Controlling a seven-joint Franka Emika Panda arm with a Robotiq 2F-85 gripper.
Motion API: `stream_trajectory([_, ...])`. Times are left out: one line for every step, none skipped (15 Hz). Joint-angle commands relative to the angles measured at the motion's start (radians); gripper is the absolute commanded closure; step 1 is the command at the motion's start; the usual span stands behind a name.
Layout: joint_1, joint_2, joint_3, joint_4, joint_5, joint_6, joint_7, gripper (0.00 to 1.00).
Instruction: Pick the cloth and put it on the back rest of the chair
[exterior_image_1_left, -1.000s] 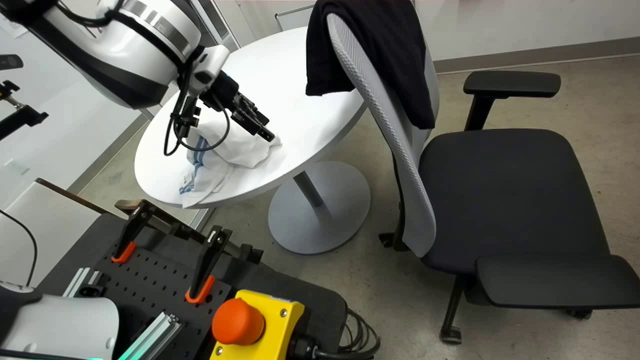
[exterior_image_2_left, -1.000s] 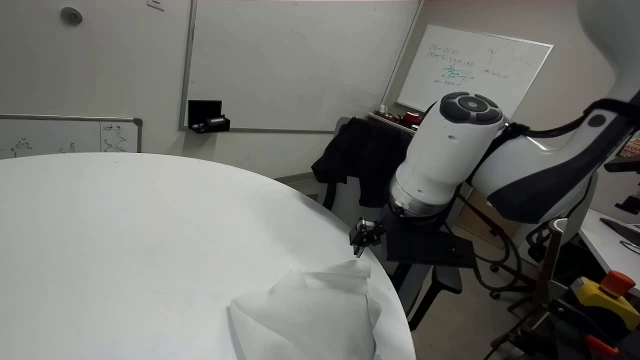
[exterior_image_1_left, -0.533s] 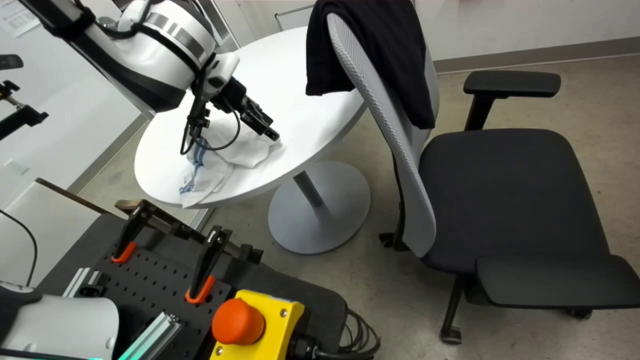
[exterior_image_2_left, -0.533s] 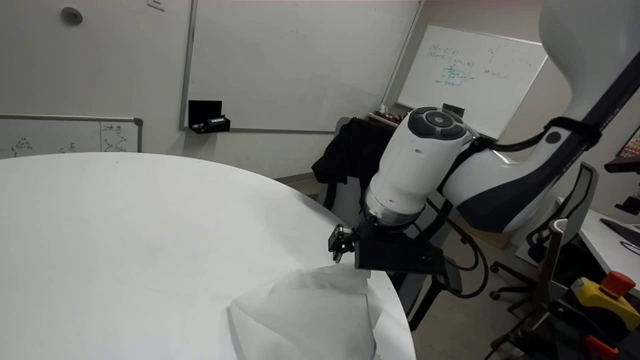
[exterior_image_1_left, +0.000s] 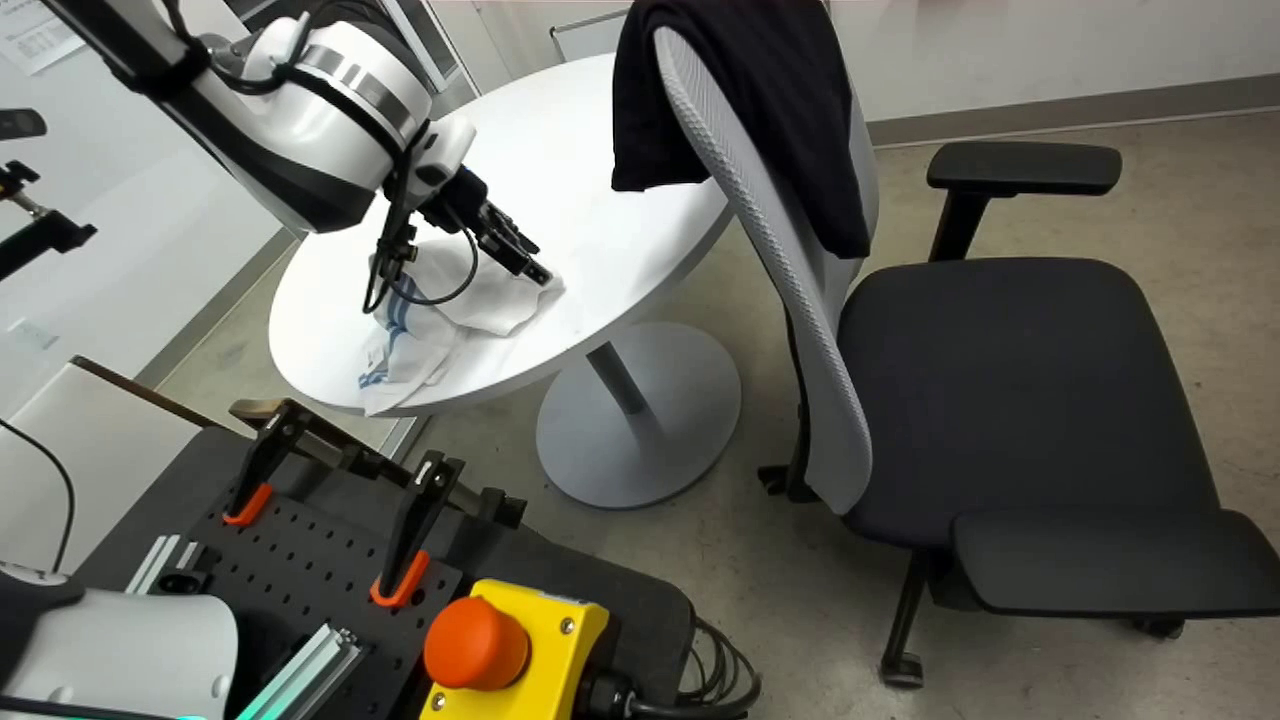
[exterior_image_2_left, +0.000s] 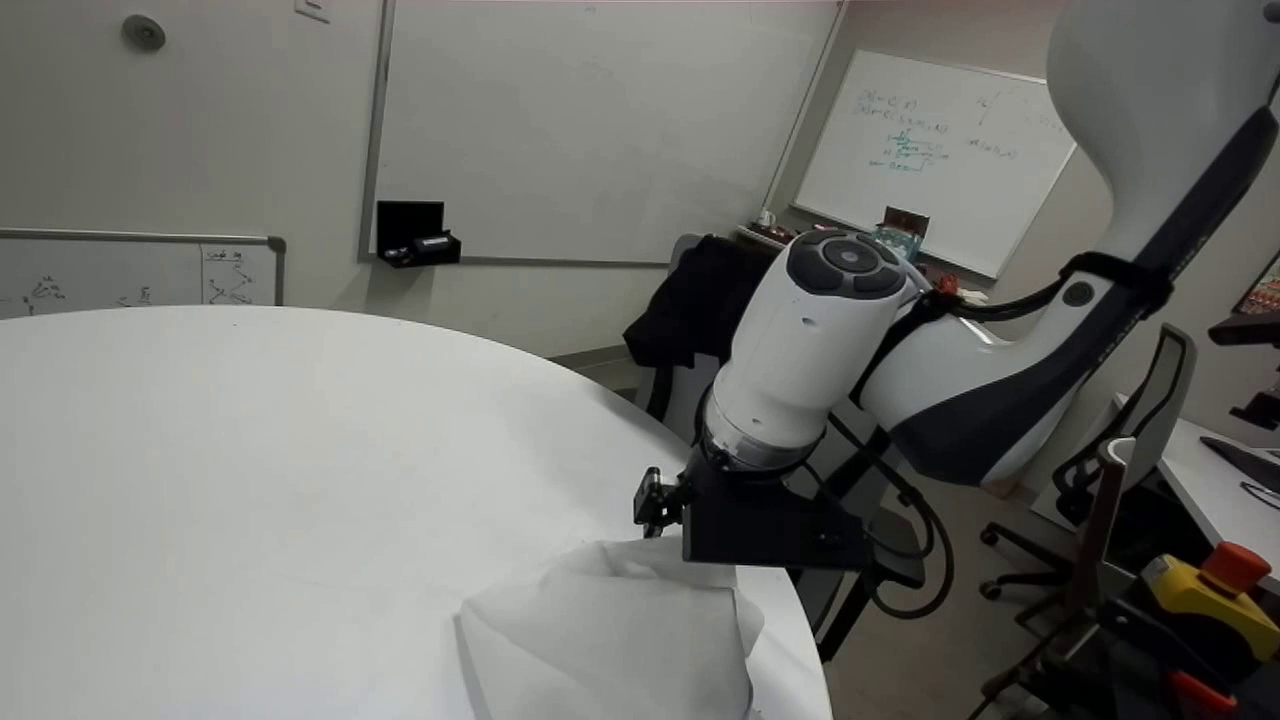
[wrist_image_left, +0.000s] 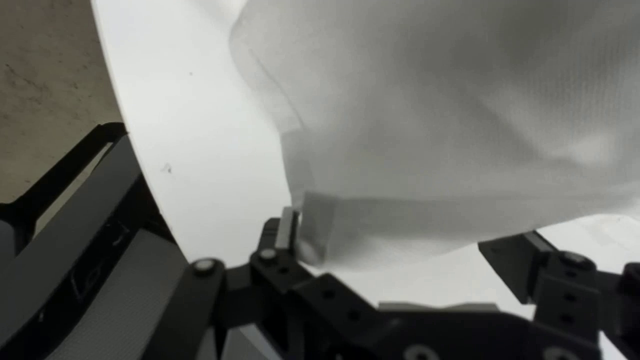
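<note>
White crumpled cloth with blue stripes (exterior_image_1_left: 430, 335): one, lying on the round white table (exterior_image_1_left: 600, 200), left of centre in an exterior view.

Black jointed gripper (wrist_image_left: 397, 237): one, lower half of the wrist view; fingers spread wide apart, the cloth's folded edge showing between them. The finger left of centre stands just beside a cloth corner; whether it touches cannot be told.

White-and-black robot arm (exterior_image_2_left: 780, 350): one, from the upper right in an exterior view.

Black-and-grey office chair (exterior_image_1_left: 1020, 380): one, right half of an exterior view; grey mesh back rest (exterior_image_1_left: 800, 290) with black fabric (exterior_image_1_left: 770, 110) draped over its top.

Yellow box (exterior_image_1_left: 565, 650) with round orange button (exterior_image_1_left: 475, 640): one, lower edge, left of centre.
</note>
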Motion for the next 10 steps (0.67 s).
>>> stream_trajectory([0.002,0.010,-0.001,0.016,0.002,0.008,0.028,0.40])
stream_trajectory([0.002,0.005,-0.002,0.015,-0.001,0.009,0.032,0.47])
stream_trajectory([0.001,0.003,-0.003,0.015,-0.002,0.009,0.034,0.56])
stream_trajectory([0.000,0.001,-0.003,0.014,-0.002,0.010,0.035,0.62])
stream_trajectory([-0.001,-0.002,-0.003,0.014,-0.004,0.010,0.038,0.69])
stream_trajectory([-0.002,-0.012,-0.002,0.006,-0.007,0.014,0.040,0.78])
stream_trajectory([-0.003,-0.019,-0.003,0.002,-0.010,0.016,0.041,0.85])
stream_trajectory([-0.005,-0.031,-0.002,-0.006,-0.013,0.021,0.041,0.93])
stream_trajectory([-0.007,-0.037,-0.002,-0.009,-0.012,0.021,0.040,0.99])
stream_trajectory([-0.011,-0.045,0.000,-0.015,-0.009,0.023,0.034,1.00])
